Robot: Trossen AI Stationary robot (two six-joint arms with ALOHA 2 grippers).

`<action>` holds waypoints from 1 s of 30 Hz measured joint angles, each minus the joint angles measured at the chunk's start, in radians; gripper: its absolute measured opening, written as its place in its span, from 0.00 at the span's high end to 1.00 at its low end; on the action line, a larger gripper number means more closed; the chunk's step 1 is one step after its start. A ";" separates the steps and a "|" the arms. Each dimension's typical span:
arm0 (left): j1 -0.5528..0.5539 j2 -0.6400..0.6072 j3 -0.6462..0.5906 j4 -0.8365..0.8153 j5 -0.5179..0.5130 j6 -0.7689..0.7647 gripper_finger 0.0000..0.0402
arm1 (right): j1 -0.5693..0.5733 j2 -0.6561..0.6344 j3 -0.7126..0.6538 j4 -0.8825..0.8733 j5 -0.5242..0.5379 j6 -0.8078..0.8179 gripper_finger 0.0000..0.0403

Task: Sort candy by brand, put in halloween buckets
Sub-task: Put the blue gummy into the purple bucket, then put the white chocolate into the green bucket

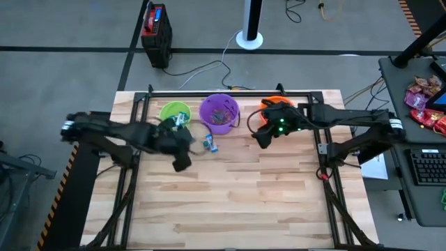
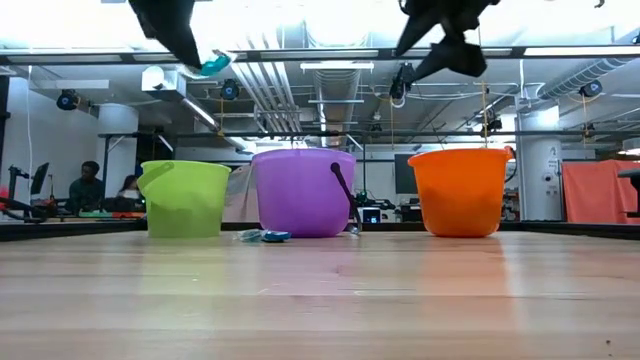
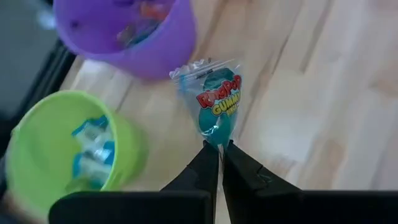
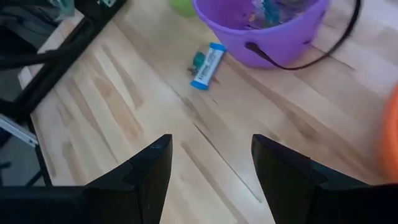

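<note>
Above the wooden table [image 1: 230, 202], left claw [image 3: 219, 146] pinches blue candy [image 3: 217, 102]; right claw [image 4: 208, 158] spread.

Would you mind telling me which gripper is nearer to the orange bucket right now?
The right gripper is nearer, open beside the orange bucket. The left gripper is across the table by the green bucket, shut on a blue candy.

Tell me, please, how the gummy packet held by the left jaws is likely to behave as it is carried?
The gummy packet is pinched only at one tip by the shut left gripper, so it will probably dangle and swing. Its clear film looks thin and floppy, likely light. The smooth wrapper could slip, since the jaws hold very little of it.
</note>
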 joint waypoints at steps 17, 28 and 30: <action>0.625 -0.122 -0.351 0.853 0.448 0.632 1.00 | 0.019 0.164 0.006 0.112 0.010 0.215 0.48; 0.652 -0.015 -0.351 0.891 0.450 0.695 0.81 | 0.056 0.163 0.006 0.111 0.079 0.313 0.48; 0.656 -0.020 -0.351 0.891 0.450 0.694 0.76 | 0.058 0.163 0.006 0.112 0.089 0.325 0.48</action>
